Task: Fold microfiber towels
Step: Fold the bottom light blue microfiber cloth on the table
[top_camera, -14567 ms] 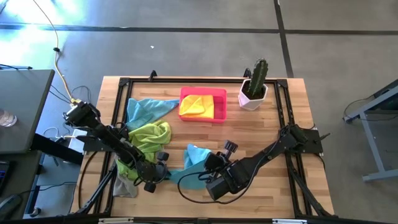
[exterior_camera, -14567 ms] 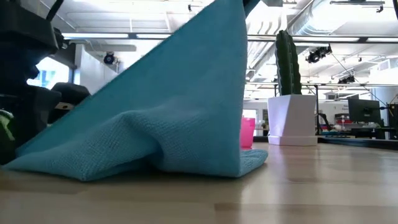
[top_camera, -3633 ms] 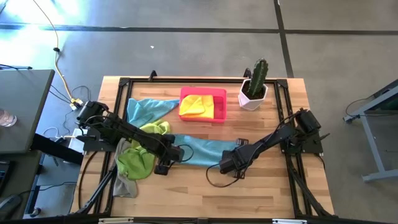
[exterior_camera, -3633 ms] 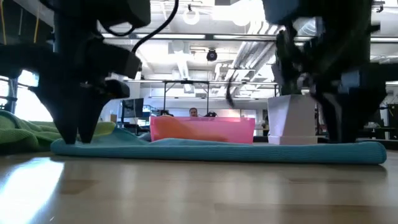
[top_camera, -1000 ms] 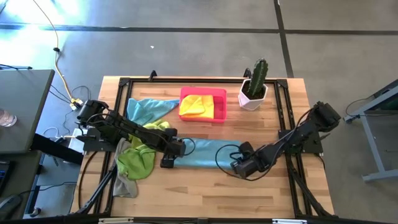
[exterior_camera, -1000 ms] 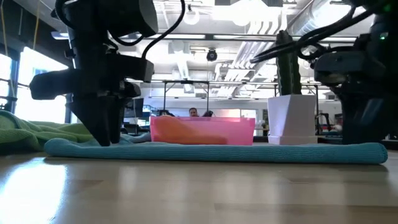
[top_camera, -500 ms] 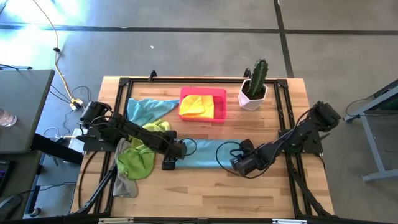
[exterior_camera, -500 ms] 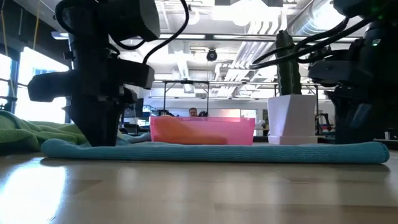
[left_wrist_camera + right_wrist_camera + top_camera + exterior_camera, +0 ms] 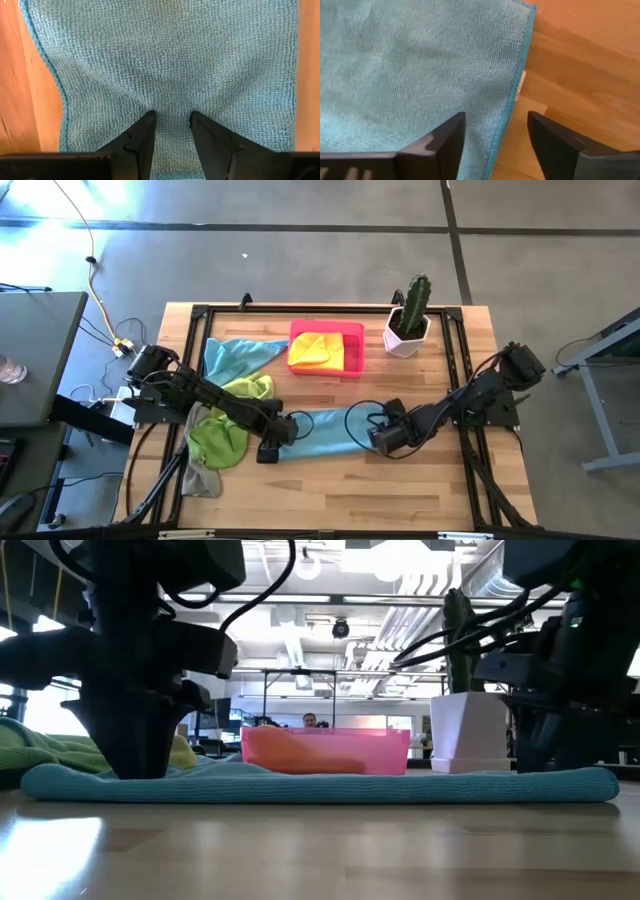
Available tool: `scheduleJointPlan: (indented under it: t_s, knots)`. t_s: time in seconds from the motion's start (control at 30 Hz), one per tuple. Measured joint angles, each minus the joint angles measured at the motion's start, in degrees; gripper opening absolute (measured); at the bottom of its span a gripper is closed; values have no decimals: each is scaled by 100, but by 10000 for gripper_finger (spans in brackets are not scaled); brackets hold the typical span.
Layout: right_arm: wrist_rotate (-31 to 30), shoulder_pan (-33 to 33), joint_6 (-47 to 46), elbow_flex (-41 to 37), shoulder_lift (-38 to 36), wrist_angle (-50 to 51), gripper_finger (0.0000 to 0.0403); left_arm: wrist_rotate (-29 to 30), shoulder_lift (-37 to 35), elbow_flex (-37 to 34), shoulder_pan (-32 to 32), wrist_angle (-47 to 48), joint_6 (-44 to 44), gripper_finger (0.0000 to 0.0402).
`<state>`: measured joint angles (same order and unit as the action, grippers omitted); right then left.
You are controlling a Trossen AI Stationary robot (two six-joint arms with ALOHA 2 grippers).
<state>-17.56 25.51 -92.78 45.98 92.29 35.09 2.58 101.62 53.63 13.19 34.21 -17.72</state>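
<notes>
A light blue microfiber towel [image 9: 330, 430] lies as a long flat strip across the middle of the table, also visible in the low view [image 9: 320, 783]. My left gripper [image 9: 280, 436] stands on its left end, fingers down, part open on the cloth [image 9: 172, 117]. My right gripper [image 9: 376, 435] is over the strip's right end, open. One finger stands over the cloth and the other over bare wood [image 9: 495, 120]. The towel's hemmed edge [image 9: 512, 95] runs between the two fingers. My left gripper rests on the blue towel [image 9: 171, 107] with its two fingers apart. They are close to the left end edge, midway across the strip's width. The fingers come from above, pointing down. Creases fan out from the fingertips; the rest of the towel lies flat on the table.
A pink tray [image 9: 357, 366] holding a yellow towel [image 9: 312, 352] stands at the far middle, with a potted cactus [image 9: 408, 320] to its right. At the left lie a second blue towel [image 9: 235, 355], green towels [image 9: 225, 435] and a grey one [image 9: 200, 480]. Bare wood shows along the near side.
My left gripper has moved toward the table's left and near edge, and the towel's left end has slid along with it. My right gripper has shifted left and slightly toward the far edge, over the towel's right end. The strip stays flat on the table.
</notes>
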Motion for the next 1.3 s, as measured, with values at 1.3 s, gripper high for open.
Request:
scheduleJointPlan:
  t_s: [1.3]
  knots:
    - [59, -71, -19, 4, 345, -354, 152, 137, -2, -7, 0, -72, 81, 122]
